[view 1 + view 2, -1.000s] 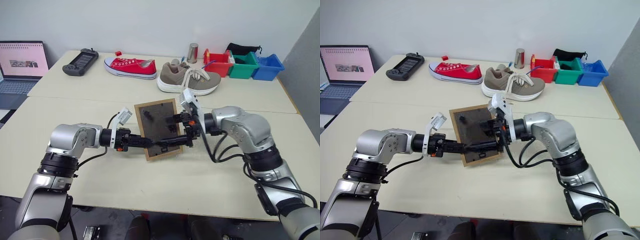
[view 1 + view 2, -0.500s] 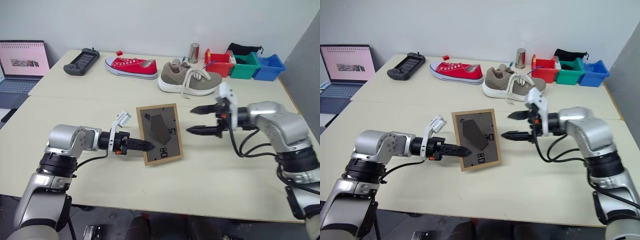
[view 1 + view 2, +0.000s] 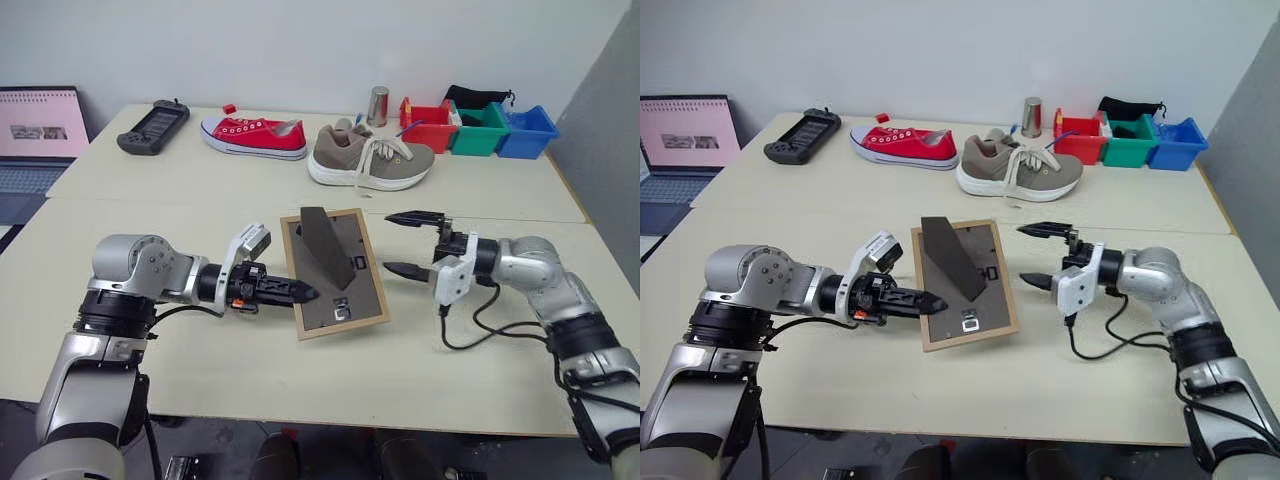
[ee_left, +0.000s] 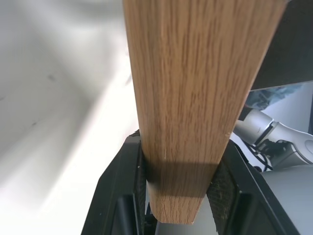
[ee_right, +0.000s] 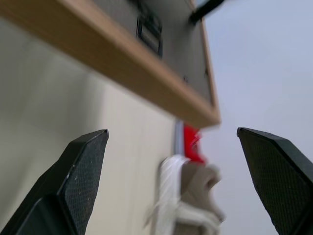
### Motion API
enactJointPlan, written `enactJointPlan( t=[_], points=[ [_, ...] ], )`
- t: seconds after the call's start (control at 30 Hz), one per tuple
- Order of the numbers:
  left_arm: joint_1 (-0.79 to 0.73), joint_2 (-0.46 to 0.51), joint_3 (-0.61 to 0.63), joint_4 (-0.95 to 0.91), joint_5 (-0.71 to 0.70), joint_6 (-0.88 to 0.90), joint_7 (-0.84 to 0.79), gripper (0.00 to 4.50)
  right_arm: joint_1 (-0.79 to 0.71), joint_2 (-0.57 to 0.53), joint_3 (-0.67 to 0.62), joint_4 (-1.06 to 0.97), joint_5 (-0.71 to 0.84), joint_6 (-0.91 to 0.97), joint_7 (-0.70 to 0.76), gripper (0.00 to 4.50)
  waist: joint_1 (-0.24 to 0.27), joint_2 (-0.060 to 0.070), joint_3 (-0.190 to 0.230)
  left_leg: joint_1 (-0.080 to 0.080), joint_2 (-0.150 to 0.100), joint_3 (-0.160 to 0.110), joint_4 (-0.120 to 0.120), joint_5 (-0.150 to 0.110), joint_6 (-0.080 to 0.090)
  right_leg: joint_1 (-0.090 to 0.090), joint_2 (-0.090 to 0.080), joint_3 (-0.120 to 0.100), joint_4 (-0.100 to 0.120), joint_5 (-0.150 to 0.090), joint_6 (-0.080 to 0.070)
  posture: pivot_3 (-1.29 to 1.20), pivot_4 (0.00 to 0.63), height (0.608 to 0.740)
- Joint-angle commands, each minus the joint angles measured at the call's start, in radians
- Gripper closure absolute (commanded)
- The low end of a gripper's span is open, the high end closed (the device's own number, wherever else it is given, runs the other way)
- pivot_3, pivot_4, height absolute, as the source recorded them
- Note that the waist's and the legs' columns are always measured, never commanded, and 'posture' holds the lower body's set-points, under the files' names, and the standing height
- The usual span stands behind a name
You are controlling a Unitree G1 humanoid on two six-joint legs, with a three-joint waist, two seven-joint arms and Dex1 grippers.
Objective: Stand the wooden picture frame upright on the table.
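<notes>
Part of a printed number can be read on the wooden picture frame (image 3: 335,272), but no text, label or number elsewhere.

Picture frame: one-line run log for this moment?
left claw shut on wooden picture frame edge | stand folded out | right claw open, clear | table

The wooden picture frame (image 3: 334,272) had a light oak border with fine grain and a dark brown back; the table (image 3: 200,190) was pale cream; one sneaker (image 3: 254,137) was red, another (image 3: 370,160) taupe with white laces; the bins (image 3: 478,127) were red, green, blue.
</notes>
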Motion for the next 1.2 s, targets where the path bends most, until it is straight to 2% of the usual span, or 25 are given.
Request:
enactJointPlan(
  t=[0.03,0.17,0.3,0.53,0.63,0.9,0.97,1.2],
  points=[
    [0.014,0.016,0.007,-0.063,-0.083,0.004,0.035,3.19,-0.051,0.041,-0.006,0.046,-0.193,-0.118,-0.213,0.04,0.004,0.000,0.000,0.000,0.000,-0.001,0.000,0.000,0.000,0.000,0.000,-0.001,0.000,0.000,0.000,0.00,0.150,0.740],
    [0.029,0.010,0.020,-0.064,-0.123,0.004,0.087,3.19,-0.113,0.081,0.038,0.093,-0.358,-0.079,-0.380,0.04,0.005,0.000,0.000,0.000,-0.001,-0.001,0.000,0.000,0.000,0.001,-0.001,0.000,0.000,0.000,0.000,0.00,0.150,0.740],
    [0.032,0.010,0.033,-0.059,-0.163,0.004,0.131,3.19,-0.166,0.089,0.093,0.150,-0.416,-0.069,-0.482,0.04,0.004,0.000,0.000,0.000,-0.001,-0.001,0.000,0.001,-0.001,0.001,-0.001,0.000,0.000,0.000,0.000,0.00,0.150,0.740],
    [0.050,0.016,0.054,-0.054,-0.237,0.004,0.198,3.19,-0.187,0.058,0.147,0.169,-0.456,-0.095,-0.603,1.71,0.004,0.000,0.000,0.000,-0.001,-0.001,0.000,0.001,-0.001,0.001,-0.001,0.000,0.000,0.000,0.000,0.00,0.150,0.740],
    [0.065,0.013,0.059,-0.078,-0.248,0.004,0.219,3.19,-0.188,0.052,0.168,0.167,-0.477,-0.087,-0.644,2.19,0.004,0.000,0.000,0.000,-0.001,-0.001,0.000,0.001,-0.001,0.001,-0.001,0.000,0.000,0.000,0.000,0.00,0.150,0.740],
    [0.083,-0.036,0.145,-0.108,-0.207,-0.021,0.262,3.19,-0.196,0.031,0.198,0.159,-0.484,-0.081,-0.702,2.29,0.004,0.000,0.000,0.000,-0.001,-0.001,0.000,0.001,0.000,0.001,-0.001,0.000,0.001,0.000,0.000,0.00,0.150,0.740],
    [0.079,-0.050,0.171,-0.086,-0.206,-0.012,0.278,2.50,-0.192,0.026,0.202,0.148,-0.486,-0.080,-0.711,2.29,0.004,0.000,0.000,0.000,-0.002,-0.001,0.000,0.001,0.000,0.001,-0.002,0.000,0.001,0.000,0.000,0.00,0.150,0.740],
    [0.063,-0.046,0.200,-0.045,-0.249,0.004,0.298,1.15,-0.186,0.009,0.213,0.132,-0.495,-0.068,-0.742,2.34,0.002,0.000,0.000,0.001,-0.002,-0.001,0.000,0.001,0.000,0.001,-0.002,0.000,0.001,0.000,0.000,0.00,0.150,0.740]
  ],
)
